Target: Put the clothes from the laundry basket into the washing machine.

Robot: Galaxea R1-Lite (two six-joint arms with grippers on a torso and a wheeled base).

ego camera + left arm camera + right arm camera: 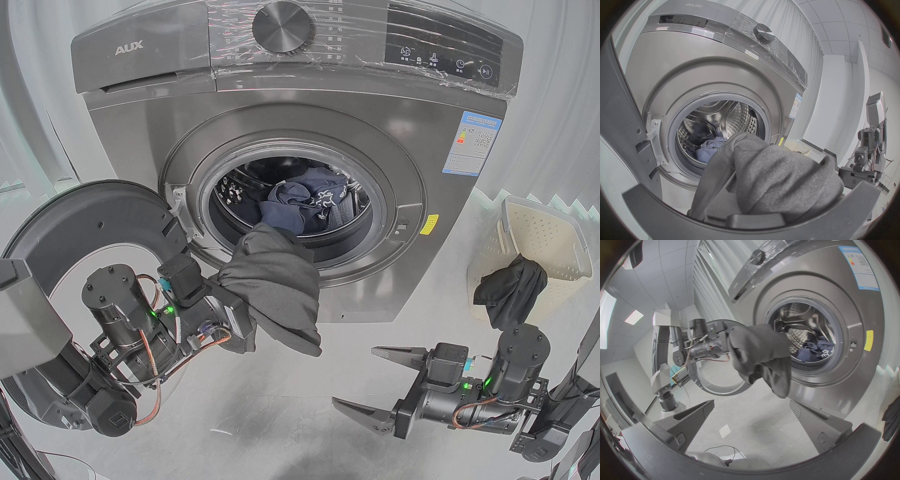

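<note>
1. Clothes are seen at three depths: a grey garment (278, 294), blue clothes (306, 200) and a black garment (512, 290).
2. Nearest, the right gripper (354, 377) is held low over the floor (281, 406), in front of the washing machine (375, 125) and towards its right side. Its jaws are spread wide and nothing is gripped between them.
3. A little farther on, the left gripper (240, 325) is positioned just before the lower rim of the drum opening, left of centre. It is closed on the grey garment, which is bunched over the fingers and draped down from them. The upper fold of the garment is raised to the lip of the opening, while its lower hem is left hanging clear of the floor.
4. The round door (81, 219) of the machine is swung wide open to the left, beside the left arm.
5. Inside the drum (725, 115), the blue clothes are piled on the bottom, just behind the grey garment.
6. To the right of the machine, the white laundry basket (550, 237) is set on the floor. The black garment is draped over its near rim and is left hanging down the outside.
</note>
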